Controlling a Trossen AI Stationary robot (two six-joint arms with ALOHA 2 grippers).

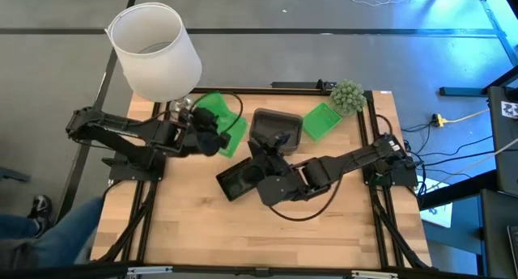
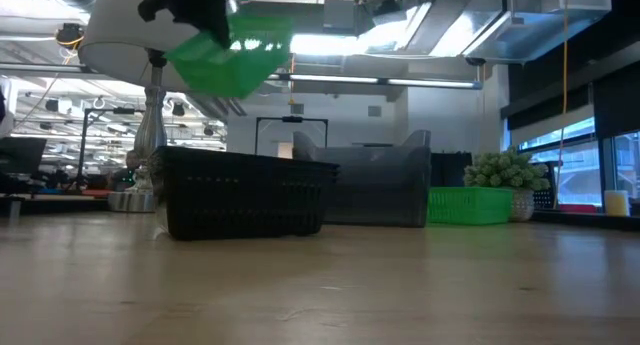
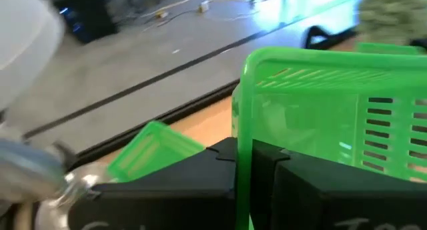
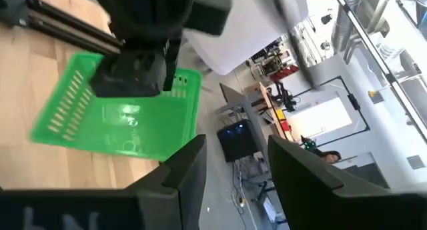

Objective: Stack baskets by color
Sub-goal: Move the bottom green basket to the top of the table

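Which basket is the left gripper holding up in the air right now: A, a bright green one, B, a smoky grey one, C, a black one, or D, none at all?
A: the left gripper is shut on the rim of a green basket, which the low view shows hanging clear above the table.

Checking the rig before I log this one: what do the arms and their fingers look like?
Both arms are black, jointed links on black frames at the table's sides. A black cable loops from the right arm across the table. The left arm matches. Fingers are flat, dark, squared blocks.
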